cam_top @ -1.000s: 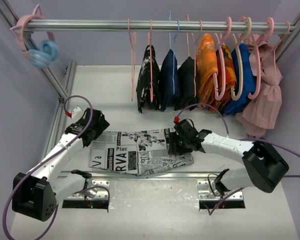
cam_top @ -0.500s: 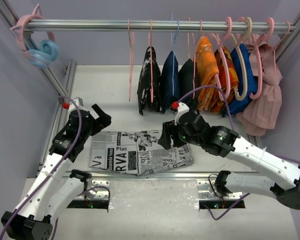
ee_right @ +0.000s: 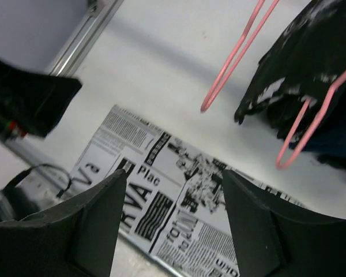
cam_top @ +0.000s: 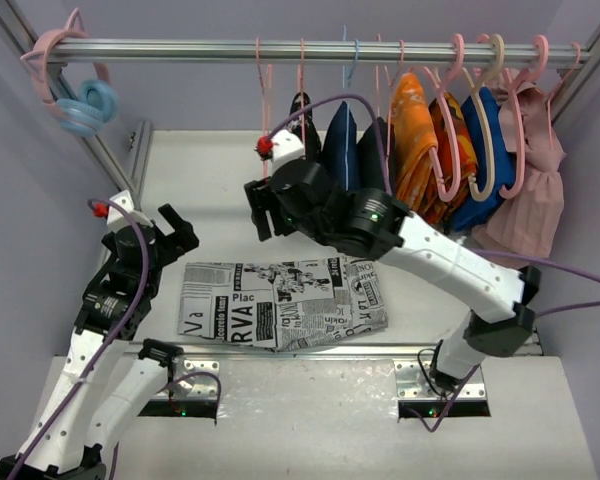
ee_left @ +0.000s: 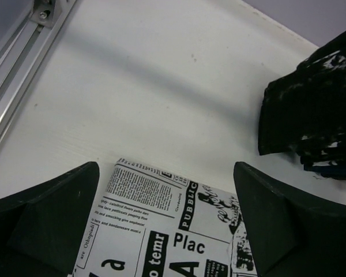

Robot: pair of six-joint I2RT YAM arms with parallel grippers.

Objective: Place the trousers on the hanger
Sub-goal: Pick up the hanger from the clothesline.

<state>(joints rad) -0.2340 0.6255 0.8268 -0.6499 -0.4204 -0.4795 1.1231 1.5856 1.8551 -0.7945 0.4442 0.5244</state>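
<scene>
Both arms are raised, the left gripper [ee_left: 166, 170] spread wide and the right gripper [ee_right: 174, 173] parted, neither holding anything.

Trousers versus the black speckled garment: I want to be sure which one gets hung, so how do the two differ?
Colour: the trousers are white with black newspaper print, while the black speckled garment is dark with white flecks. Pose: the trousers lie folded flat on the table; the black speckled garment hangs from the rail. Both are black-and-white patterned cloth.
</scene>
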